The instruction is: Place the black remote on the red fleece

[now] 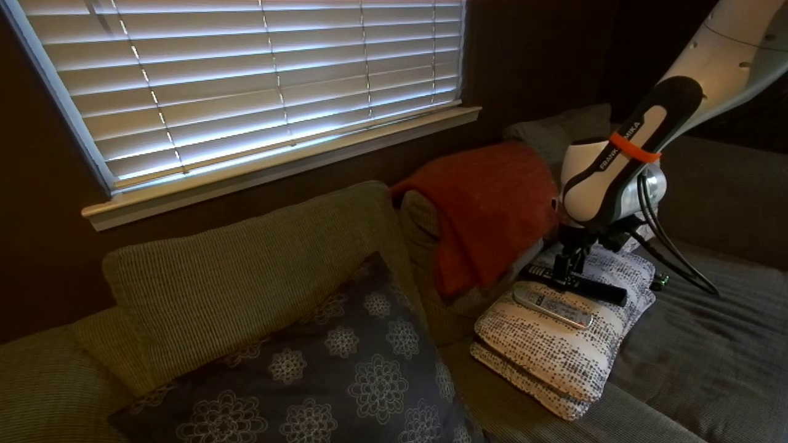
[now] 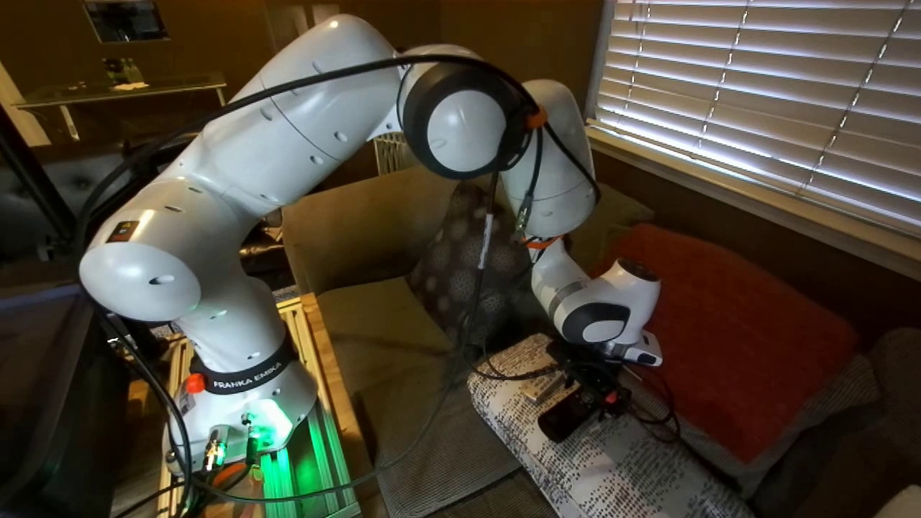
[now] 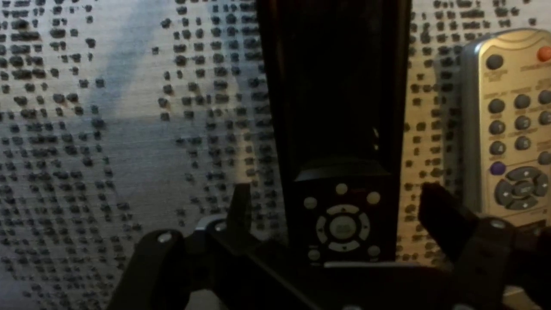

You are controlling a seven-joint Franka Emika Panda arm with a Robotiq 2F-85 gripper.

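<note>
Silver remote (image 3: pixel 510 137) beside black remote (image 3: pixel 338 129).

Your views are dim; bluish light slips through the blinds (image 1: pixel 240 86), green light glows on the robot base (image 2: pixel 234 411).

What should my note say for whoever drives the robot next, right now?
The hand is open, one finger on each side of the black remote, not gripping it.
The black remote lies on the white speckled cushion, beside a silver remote.
The red fleece is draped close by.
Done: the hand is lined up around the black remote.
Left: close on it, lift it, lay it on the red fleece, let go.
</note>
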